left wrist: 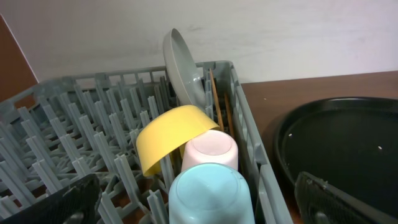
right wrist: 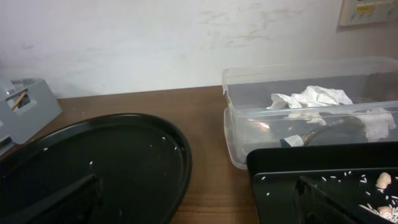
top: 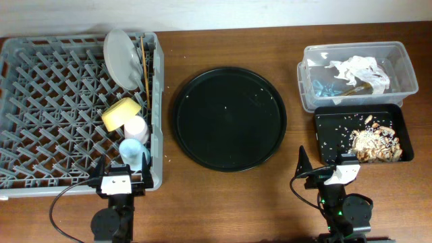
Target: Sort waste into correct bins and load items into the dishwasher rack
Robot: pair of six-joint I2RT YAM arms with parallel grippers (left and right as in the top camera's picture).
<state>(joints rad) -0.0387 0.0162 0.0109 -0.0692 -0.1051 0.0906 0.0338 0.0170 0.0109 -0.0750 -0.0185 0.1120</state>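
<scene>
Brown wood table (top: 297, 40), scuffed white wall (right wrist: 124, 43) behind. White specks on round tray (top: 229, 118). Spread wide, holding nothing: left gripper (top: 123, 171), right gripper (top: 329, 166).

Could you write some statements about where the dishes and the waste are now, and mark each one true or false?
The yellow bowl lies in the dishwasher rack. True.
The food scraps are in the shallow black tray. True.
The crumpled napkins lie in that tray too. False: they are in the clear box.
The left claw grips the blue cup. False: it is open and holds nothing; the cup sits in the rack.
</scene>
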